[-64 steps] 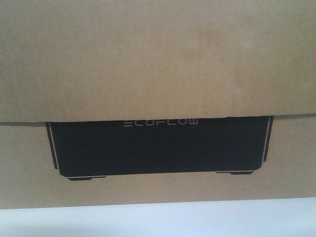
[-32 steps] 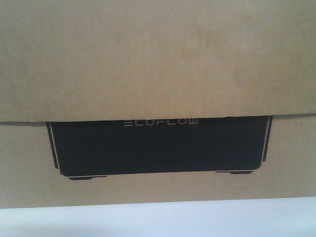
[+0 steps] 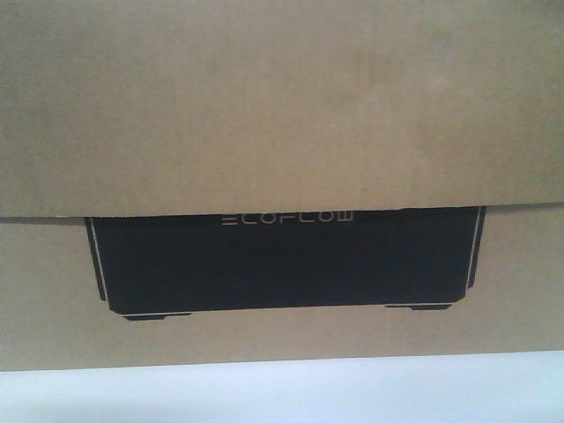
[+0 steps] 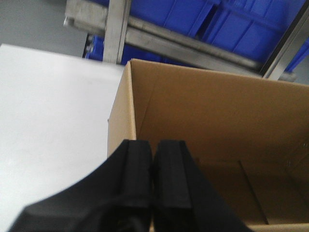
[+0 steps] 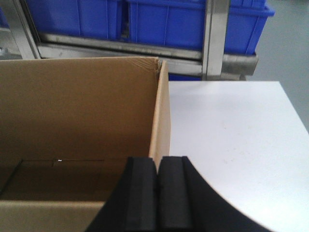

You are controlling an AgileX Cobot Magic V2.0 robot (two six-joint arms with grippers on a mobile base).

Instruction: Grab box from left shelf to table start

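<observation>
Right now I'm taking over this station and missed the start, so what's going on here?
The robot has both arms on an open cardboard box that sits on the white table. The left gripper is shut on the box's left wall and the right gripper is shut on its right wall. The box looks empty inside. A metal shelf with blue bins stands behind it.

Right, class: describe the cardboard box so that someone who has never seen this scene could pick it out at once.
Find the white table in front of the metal shelf holding blue bins. On the table stands the box, a large brown open-topped carton. Unlike the blue plastic bins, it is cardboard, and one side bears a black panel with white ECOFLOW lettering.
</observation>
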